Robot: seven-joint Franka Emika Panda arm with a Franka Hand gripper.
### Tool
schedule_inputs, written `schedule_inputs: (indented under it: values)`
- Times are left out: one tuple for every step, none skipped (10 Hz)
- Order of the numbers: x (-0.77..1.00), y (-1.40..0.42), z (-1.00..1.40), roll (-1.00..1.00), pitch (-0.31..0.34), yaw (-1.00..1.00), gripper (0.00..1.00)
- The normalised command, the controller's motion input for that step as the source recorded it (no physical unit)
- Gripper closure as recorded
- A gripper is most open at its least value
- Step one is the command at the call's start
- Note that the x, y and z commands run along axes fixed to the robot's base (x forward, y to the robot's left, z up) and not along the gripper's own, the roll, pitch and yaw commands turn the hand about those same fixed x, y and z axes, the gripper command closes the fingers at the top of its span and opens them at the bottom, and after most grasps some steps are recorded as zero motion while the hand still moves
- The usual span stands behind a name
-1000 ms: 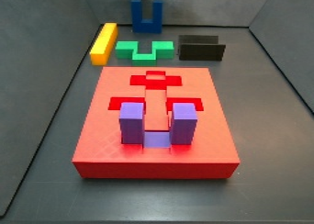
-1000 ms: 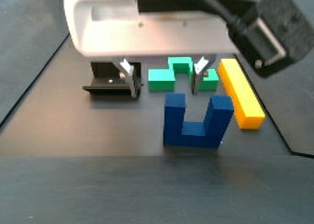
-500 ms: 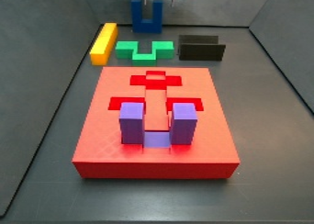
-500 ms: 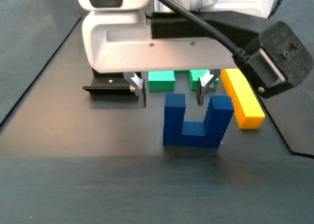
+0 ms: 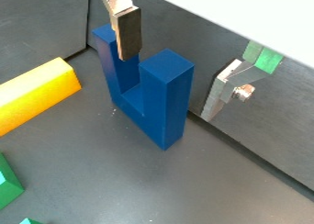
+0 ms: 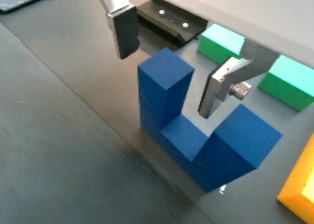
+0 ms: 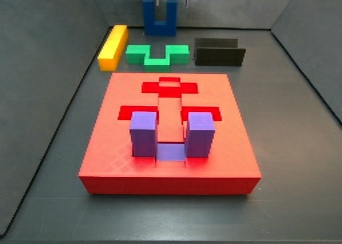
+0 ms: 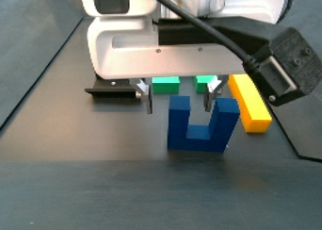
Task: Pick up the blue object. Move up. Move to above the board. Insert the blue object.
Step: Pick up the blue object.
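Blue object upright (prongs up), gripper straddling; board apart.

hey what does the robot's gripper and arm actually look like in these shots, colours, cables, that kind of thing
The gripper, above the blue object, has a boxy white body with rounded corners. Its two fingers are flat silver plates with dark pads; a small screw shows on one in a wrist view. A thick black cable loops across the body to a black box-shaped module on its side.

Counted: one gripper above blue object; one red board; one purple block; one green block; one yellow bar; one dark fixture.
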Motion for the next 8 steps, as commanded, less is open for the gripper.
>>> schedule_inputs:
  values:
    - [-0.07,0.00,-0.31,0.22,-0.006,0.00,0.00]
    - [-0.12,0.00,-0.05,0.17,0.000,0.00,0.00]
    - [0.00,0.00,0.00,0.01,0.000,0.00,0.00]
    - [0.00,0.00,0.00,0.01,0.000,0.00,0.00]
    - [0.00,0.00,0.00,0.01,0.000,0.00,0.00]
    - [0.00,0.00,0.00,0.00,0.000,0.00,0.00]
    - [0.00,0.00,0.00,0.00,0.000,0.00,0.00]
    - [0.00,0.00,0.00,0.00,0.000,0.00,1.00]
